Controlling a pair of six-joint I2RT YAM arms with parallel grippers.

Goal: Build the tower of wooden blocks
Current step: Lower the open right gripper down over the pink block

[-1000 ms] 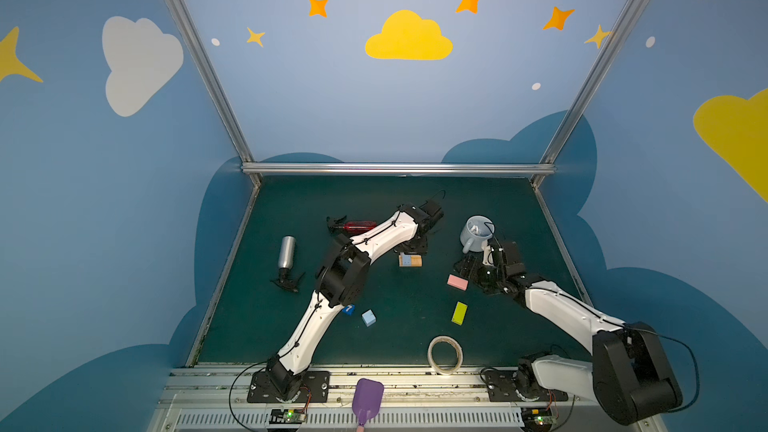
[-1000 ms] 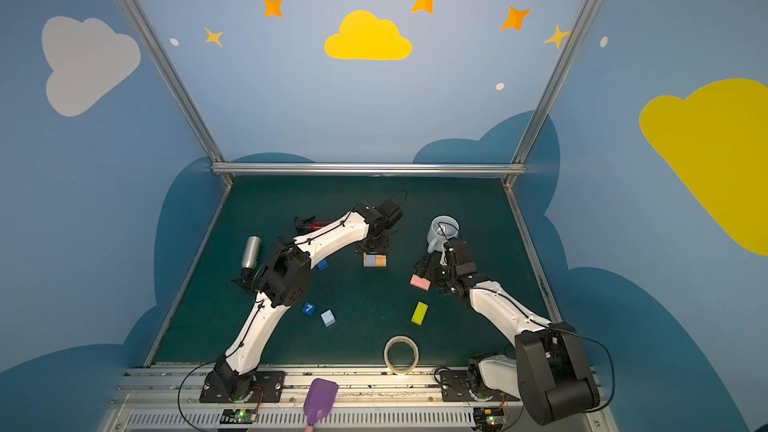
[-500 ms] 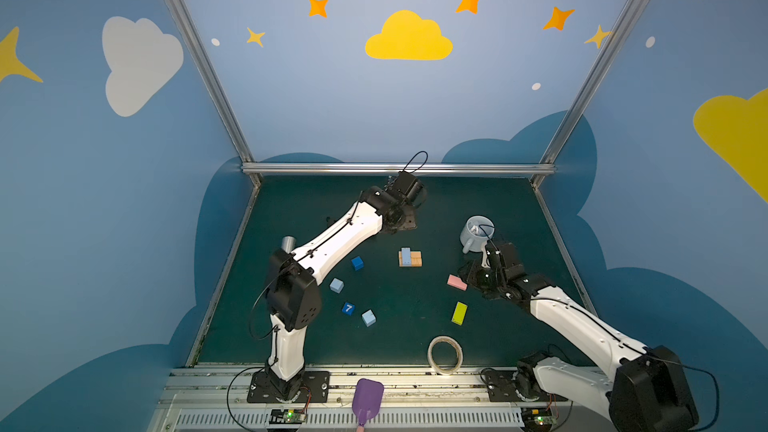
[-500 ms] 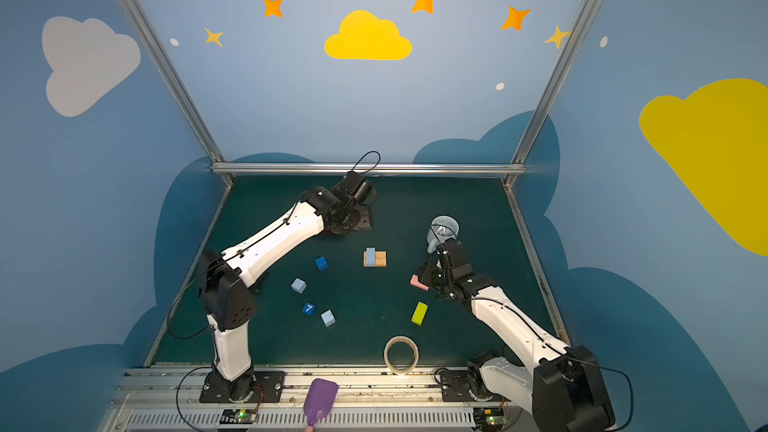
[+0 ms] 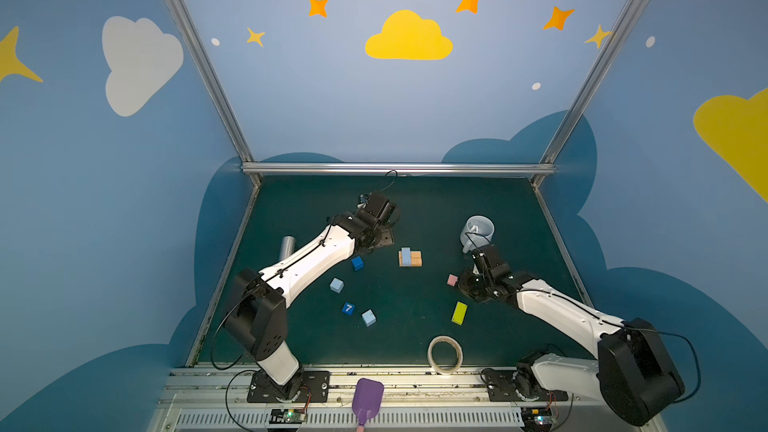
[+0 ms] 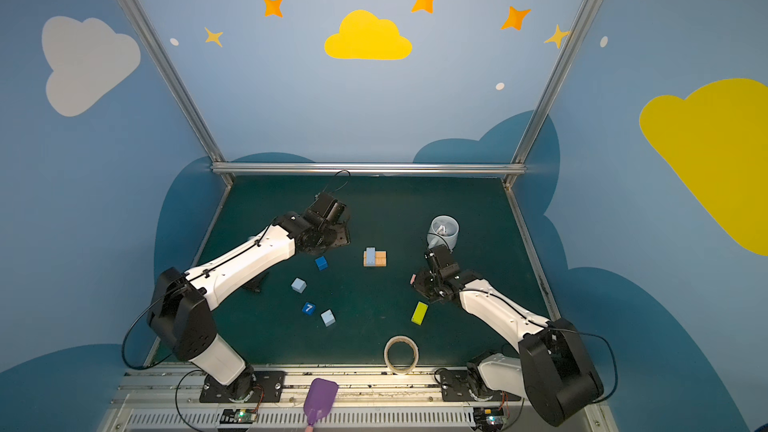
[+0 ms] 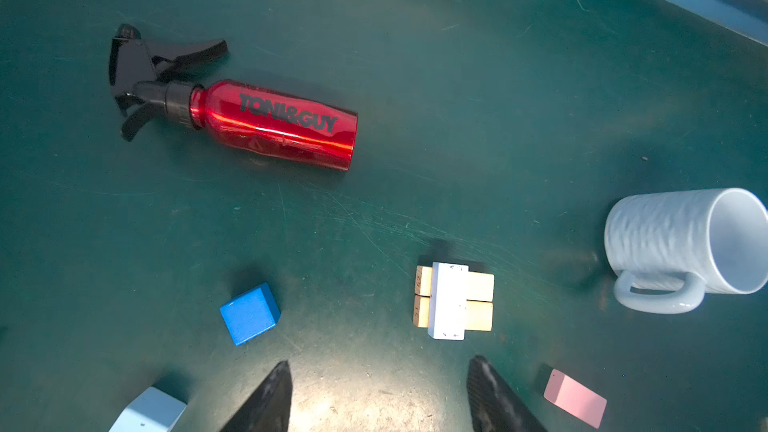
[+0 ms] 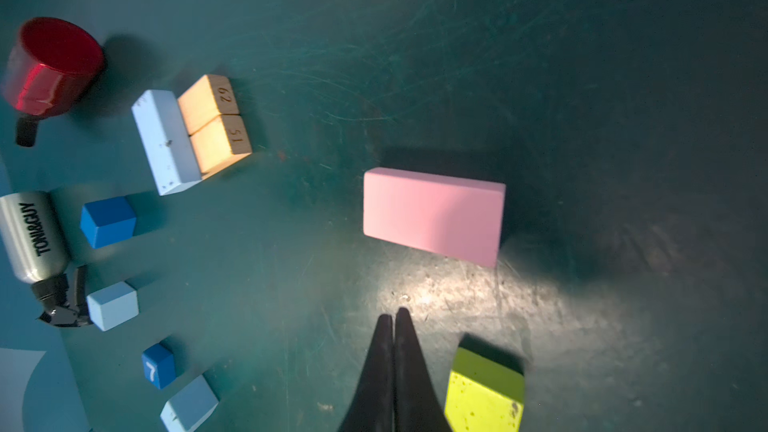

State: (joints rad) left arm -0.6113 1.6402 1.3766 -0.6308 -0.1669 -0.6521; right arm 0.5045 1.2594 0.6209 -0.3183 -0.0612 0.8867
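In a top view the right arm (image 5: 552, 305) covers part of the pink block (image 5: 452, 280), and the left arm (image 5: 307, 259) hides part of the silver bottle (image 5: 287, 243). Wrist-view edges cut off the yellow-green block (image 8: 484, 392) and the mug (image 7: 681, 239).

- You have a light-blue block (image 6: 370, 254) lying across the orange blocks (image 6: 380, 260) mid-table.
- To their left you'll see the dark blue cube (image 6: 321, 263), far light-blue cube (image 6: 298, 285), "7" cube (image 6: 308, 308) and near light-blue cube (image 6: 328, 317), all apart.
- Your yellow-green block (image 6: 419, 312) lies flat, near the tape roll (image 6: 401, 354).

TONI&GUY, blk print, on red bottle (image 7: 270, 122) & silver bottle (image 8: 31, 239). White 7 on dk-blue cube (image 8: 158, 365). End stamps: 62 on one orange block (image 8: 205, 104), 51 on 2nd orange block (image 8: 220, 139).
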